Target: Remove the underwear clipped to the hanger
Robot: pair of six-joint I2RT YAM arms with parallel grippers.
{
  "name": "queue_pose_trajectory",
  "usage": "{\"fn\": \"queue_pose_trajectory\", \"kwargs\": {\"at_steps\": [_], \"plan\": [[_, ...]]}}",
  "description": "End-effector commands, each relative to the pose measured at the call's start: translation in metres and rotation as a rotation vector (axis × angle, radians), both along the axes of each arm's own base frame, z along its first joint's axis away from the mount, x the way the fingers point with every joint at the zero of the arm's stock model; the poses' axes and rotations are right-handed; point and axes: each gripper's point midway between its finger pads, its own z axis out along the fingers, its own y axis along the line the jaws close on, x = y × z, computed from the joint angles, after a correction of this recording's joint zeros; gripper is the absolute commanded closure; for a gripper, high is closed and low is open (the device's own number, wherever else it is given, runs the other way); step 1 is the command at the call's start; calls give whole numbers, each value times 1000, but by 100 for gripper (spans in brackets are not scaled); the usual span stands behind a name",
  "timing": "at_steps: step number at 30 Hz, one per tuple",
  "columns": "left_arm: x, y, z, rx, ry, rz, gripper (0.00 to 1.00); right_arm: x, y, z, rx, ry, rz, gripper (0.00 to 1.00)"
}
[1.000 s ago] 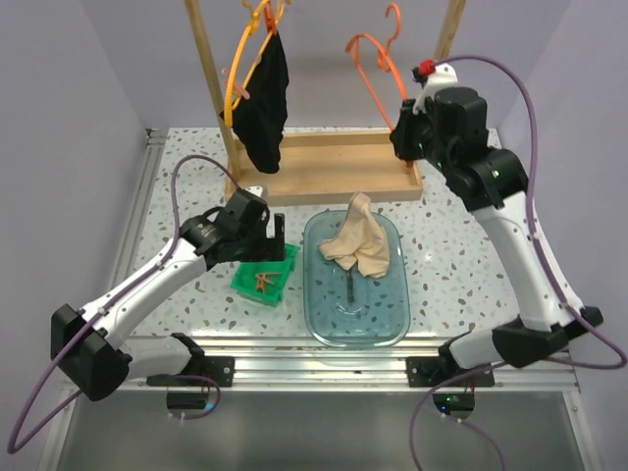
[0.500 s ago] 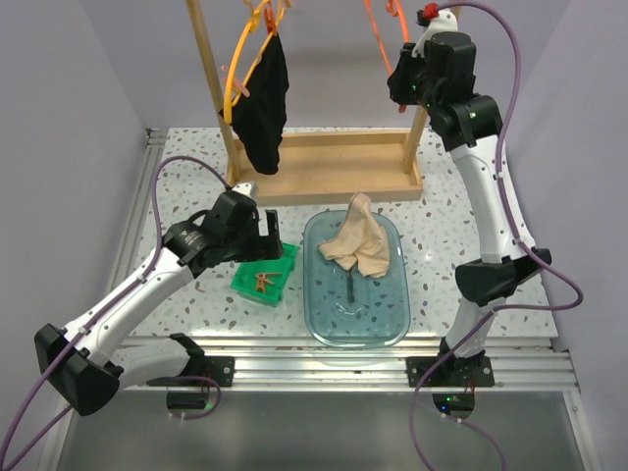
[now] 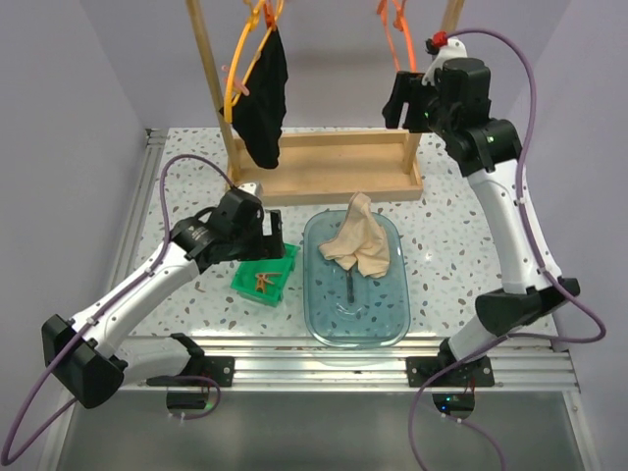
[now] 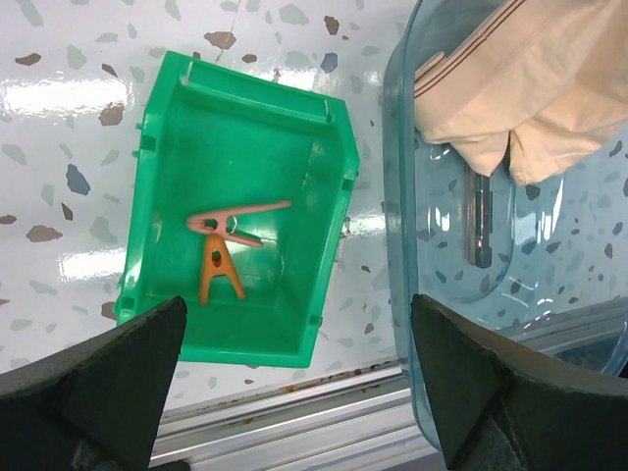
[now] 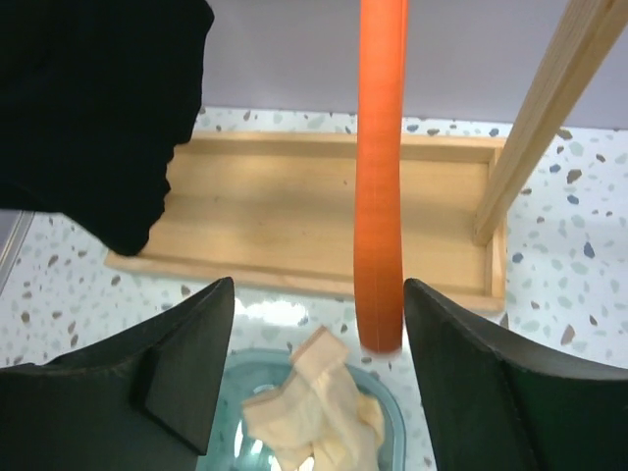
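Note:
The black underwear [image 3: 261, 98] hangs clipped to a yellow hanger [image 3: 235, 74] on the wooden rack, and shows at the upper left of the right wrist view [image 5: 88, 108]. The beige underwear [image 3: 359, 241] lies crumpled in the clear tub [image 3: 392, 314], also seen in the wrist views [image 4: 530, 69] [image 5: 319, 402]. An empty orange hanger [image 3: 391, 20] hangs from the rail; its bar [image 5: 381, 177] stands between the open jaws of my right gripper [image 5: 316, 285], untouched by them. My left gripper [image 4: 299, 392] hovers open over the green bin [image 4: 167, 294], holding nothing.
A pink clip and an orange clip lie in the green bin. The wooden rack's base tray [image 3: 324, 167] and upright posts [image 3: 208, 78] stand at the back. A small metal rod [image 4: 481, 221] lies in the tub. An aluminium rail [image 3: 324, 353] runs along the near edge.
My right arm moved a little with the orange hanger at the rail, then its jaws opened and let the hanger go. The left arm barely shifted.

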Motion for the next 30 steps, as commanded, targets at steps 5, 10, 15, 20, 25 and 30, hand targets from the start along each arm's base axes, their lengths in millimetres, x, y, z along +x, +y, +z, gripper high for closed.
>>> {"fn": "queue_pose_trajectory", "kwargs": {"at_steps": [5, 10, 15, 20, 25, 30], "plan": [[20, -9, 31, -36, -97, -5, 0, -96, -16, -25, -45, 57, 93, 25], [24, -14, 30, -39, -94, -20, 0, -120, -19, -127, -121, 264, 126, 25], [23, -15, 25, -40, -77, -19, 0, -122, 4, -166, -114, 331, 215, 25], [18, -14, 19, -51, -62, -11, 0, -106, 23, -195, -150, 368, 262, 26], [11, -9, 14, -58, -50, 7, 0, -97, 34, -222, -182, 419, 284, 26], [6, -6, 14, -69, -47, 20, 0, -87, 37, -256, -256, 463, 254, 27]]}}
